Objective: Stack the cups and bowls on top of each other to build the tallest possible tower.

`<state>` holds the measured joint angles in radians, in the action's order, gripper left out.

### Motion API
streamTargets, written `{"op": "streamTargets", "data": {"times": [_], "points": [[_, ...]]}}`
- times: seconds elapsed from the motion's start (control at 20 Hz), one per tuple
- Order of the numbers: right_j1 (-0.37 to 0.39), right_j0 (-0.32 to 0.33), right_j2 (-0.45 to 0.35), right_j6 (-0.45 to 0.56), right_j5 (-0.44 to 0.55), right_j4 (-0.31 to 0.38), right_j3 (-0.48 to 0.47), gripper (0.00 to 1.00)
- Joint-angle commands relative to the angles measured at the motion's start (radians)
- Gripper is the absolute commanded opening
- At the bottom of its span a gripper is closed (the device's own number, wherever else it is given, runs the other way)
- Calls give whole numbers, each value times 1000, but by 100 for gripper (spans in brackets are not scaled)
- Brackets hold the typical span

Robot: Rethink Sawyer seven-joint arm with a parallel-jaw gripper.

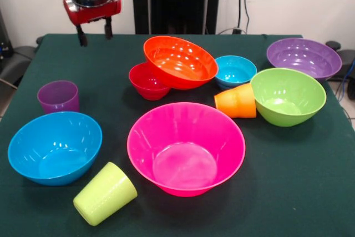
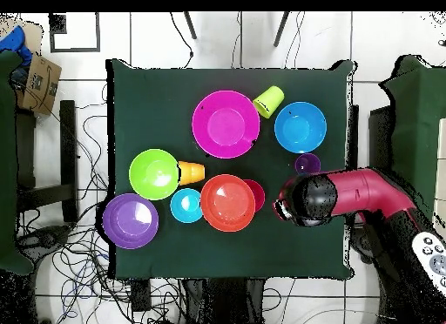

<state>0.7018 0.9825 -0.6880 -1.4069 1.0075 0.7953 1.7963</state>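
Bowls and cups are scattered all over the green table (image 1: 310, 192) right now, nothing really stacked. Only thing close to a pile is the orange bowl (image 1: 180, 62), which sits tilted, leaning on the small red bowl (image 1: 147, 81) at its side. The big pink bowl (image 1: 186, 147) stands alone and upright at the front middle, with the lime green cup (image 1: 105, 193) tipped on its side just beside it, mouth pointing up toward the pink rim. Next to that is the large blue bowl (image 1: 55, 147), upright, and behind it the purple cup (image 1: 58, 96) standing upright too. Over on the other side, the orange cup (image 1: 236, 101) lies on its side, squeezed between the small light blue bowl (image 1: 235, 71) and the lime green bowl (image 1: 287, 96), touching the green one as far as I can see. The purple bowl (image 1: 304, 58) sits at the back corner, just behind the green one. The gripper (image 1: 95, 32) hangs up in the air over the table, behind the purple cup, its two short black fingers (image 1: 82, 36) spread a bit apart with nothing between them. From overhead the red arm (image 2: 366, 192) reaches in from the side and its head covers the gripper.
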Motion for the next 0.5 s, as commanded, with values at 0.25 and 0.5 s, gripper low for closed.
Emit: {"op": "streamTargets", "data": {"times": [0.25,0.5], "points": [[284,12,73,96,147,-79,179,100],[328,3,100,80,156,-54,198,100]]}}
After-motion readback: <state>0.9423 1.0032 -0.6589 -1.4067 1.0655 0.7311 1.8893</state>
